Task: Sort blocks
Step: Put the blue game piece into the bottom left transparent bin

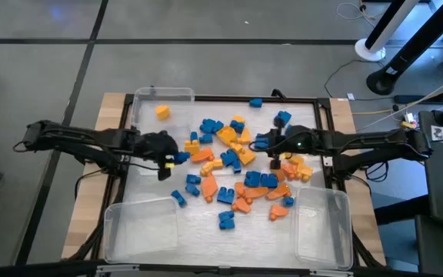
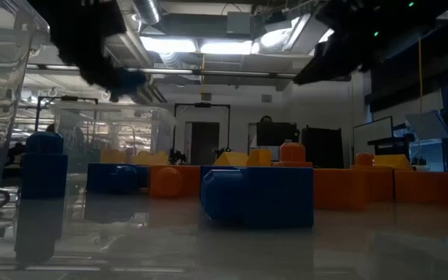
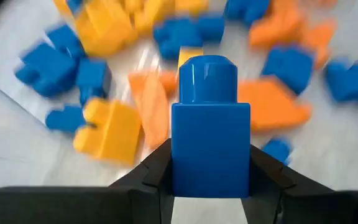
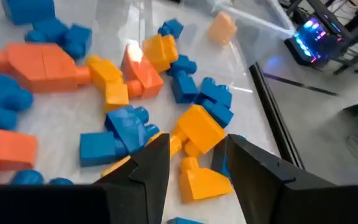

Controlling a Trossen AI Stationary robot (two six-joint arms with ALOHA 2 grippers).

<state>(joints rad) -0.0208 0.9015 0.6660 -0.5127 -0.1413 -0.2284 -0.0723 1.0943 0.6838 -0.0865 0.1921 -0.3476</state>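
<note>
We noted the left gripper (image 3: 210,186) clamped on a blue block (image 3: 210,140) above the table's (image 1: 206,223) left half, right gripper (image 4: 194,165) open over the pile (image 1: 241,165); carry level, release low.

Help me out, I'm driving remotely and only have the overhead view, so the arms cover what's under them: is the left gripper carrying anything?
Observer: Yes. The left gripper is shut on a blue block, stud pointing away from the wrist.
Operator: And the right gripper?
Observer: The right gripper is open and empty, with a yellow block showing past its fingers.
Operator: Is the left one's block off the table?
Observer: It looks lifted; in the left wrist view the other blocks lie blurred beyond it.
</note>
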